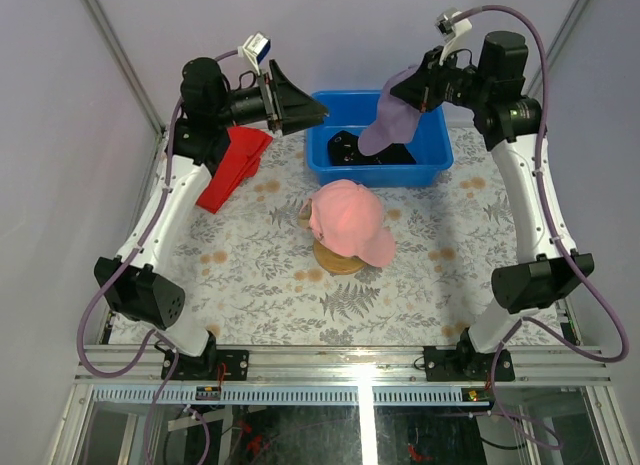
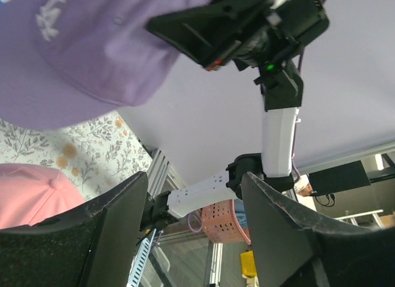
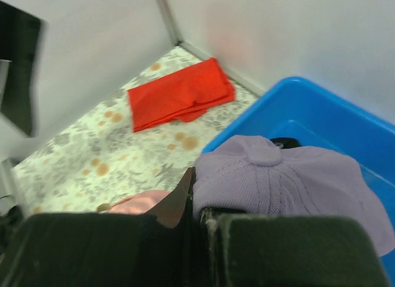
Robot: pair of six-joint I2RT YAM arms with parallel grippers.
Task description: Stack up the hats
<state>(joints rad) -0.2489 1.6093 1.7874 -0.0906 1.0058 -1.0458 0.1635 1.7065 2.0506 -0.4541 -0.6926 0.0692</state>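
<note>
One purple fabric cap, clamped in the right gripper above the blue plastic bin, should next be carried toward seven o'clock onto the pink fabric cap; the left gripper is spread wide, empty.

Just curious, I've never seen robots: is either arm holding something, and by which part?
The right gripper pinches the purple cap by its crown's edge. The left gripper is open, empty.

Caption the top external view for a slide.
Right gripper holds the purple cap above the blue bin; the pink cap sits on the wooden stand, left gripper open.
</note>
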